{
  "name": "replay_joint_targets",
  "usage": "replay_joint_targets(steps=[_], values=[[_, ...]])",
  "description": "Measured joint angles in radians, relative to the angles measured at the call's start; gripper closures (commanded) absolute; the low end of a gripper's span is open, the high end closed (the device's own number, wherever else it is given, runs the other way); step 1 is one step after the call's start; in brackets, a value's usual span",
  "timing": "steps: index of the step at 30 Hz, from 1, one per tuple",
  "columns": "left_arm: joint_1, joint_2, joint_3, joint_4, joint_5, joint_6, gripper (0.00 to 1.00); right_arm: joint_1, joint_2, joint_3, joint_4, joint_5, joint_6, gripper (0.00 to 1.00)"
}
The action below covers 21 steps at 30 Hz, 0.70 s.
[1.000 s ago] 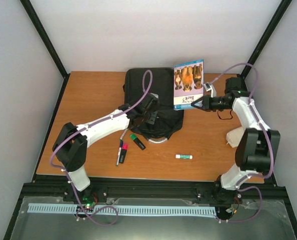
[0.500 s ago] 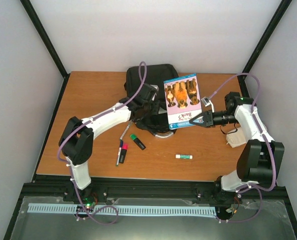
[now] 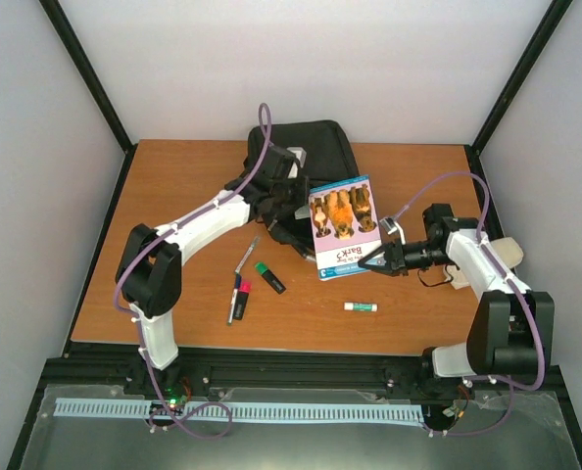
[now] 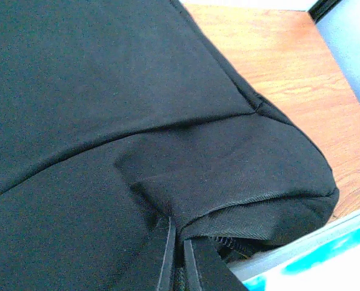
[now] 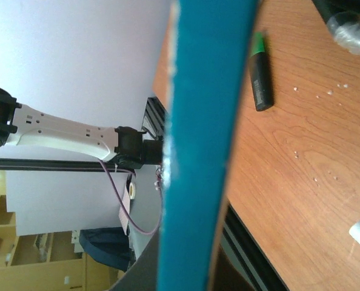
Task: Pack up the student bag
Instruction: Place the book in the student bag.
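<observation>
Two arms reach over the wooden table. The left gripper is clenched on the black fabric of the student bag, which lies at the far middle of the table. The right gripper grasps a thin book by its lower corner, held tilted just beside the bag. A green marker lies near.

The book is just before the student bag, markers and glue stick nearer.
</observation>
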Motion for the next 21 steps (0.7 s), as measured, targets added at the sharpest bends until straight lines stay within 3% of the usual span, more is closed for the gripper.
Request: replay_joint_targets(steps=[8,16,21], values=[[0.004,0.0,0.102,-0.038,0.007,0.027,0.99,0.077,-0.047,-0.052,0.09,0.014,0.09,0.97],[0.004,0.0,0.109,-0.038,0.015,0.027,0.99,0.128,-0.056,-0.097,0.135,0.037,0.153,0.97],[0.004,-0.005,0.108,-0.037,0.04,0.026,0.99,0.129,0.019,-0.085,0.139,0.014,0.162,0.97]])
